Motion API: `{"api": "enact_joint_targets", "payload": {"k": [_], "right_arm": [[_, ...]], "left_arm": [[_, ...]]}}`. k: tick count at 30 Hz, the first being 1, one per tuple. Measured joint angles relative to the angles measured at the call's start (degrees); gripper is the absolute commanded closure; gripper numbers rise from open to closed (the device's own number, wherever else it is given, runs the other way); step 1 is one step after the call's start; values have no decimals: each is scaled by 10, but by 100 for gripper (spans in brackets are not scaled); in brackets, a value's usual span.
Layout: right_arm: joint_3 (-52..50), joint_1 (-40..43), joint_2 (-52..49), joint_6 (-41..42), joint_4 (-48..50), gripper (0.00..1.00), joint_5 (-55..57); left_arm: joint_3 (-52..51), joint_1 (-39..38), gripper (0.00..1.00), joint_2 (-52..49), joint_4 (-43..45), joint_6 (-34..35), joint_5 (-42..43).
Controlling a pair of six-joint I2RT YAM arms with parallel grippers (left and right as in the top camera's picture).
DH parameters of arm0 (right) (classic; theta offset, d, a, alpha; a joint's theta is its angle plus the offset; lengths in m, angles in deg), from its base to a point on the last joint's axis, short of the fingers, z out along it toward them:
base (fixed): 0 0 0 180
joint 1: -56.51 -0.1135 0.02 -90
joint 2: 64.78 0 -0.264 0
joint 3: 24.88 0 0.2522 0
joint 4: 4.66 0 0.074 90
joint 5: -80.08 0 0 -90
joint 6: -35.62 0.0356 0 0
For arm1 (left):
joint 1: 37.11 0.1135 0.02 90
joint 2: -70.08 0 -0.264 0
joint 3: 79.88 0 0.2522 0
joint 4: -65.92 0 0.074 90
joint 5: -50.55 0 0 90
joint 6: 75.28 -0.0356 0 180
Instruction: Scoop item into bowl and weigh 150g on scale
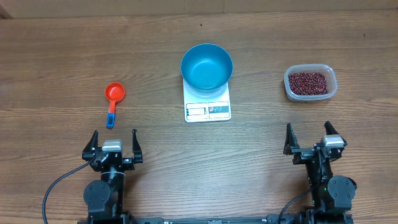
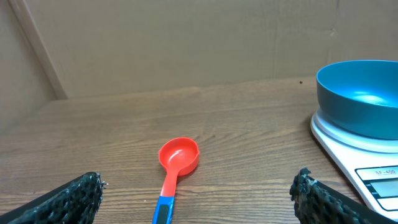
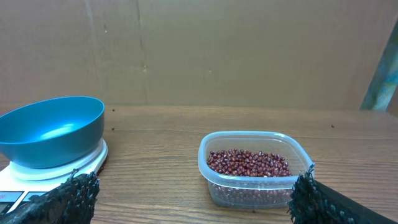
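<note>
The blue bowl stands on the white scale at the table's middle. Dark red beans fill a clear plastic tub at the right. A red scoop with a blue handle lies at the left. My left gripper is open just short of the scoop's handle. My right gripper is open, short of the tub. Neither holds anything.
A brown cardboard wall stands behind the wooden table in both wrist views. Both arm bases sit at the near edge, with black cables beside them.
</note>
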Motion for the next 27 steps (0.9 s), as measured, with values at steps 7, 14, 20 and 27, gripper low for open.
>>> {"api": "enact_joint_targets", "payload": {"k": [7, 14, 20, 27], "right_arm": [[0, 0, 0, 0, 0, 0, 0], [0, 0, 0, 0, 0, 0, 0], [0, 0, 0, 0, 0, 0, 0], [0, 0, 0, 0, 0, 0, 0]], "left_arm": [[1, 0, 0, 0, 0, 42, -42], [2, 0, 0, 0, -2, 58, -57], [2, 0, 0, 0, 1, 62, -66], [2, 0, 0, 0, 1, 62, -67]]}}
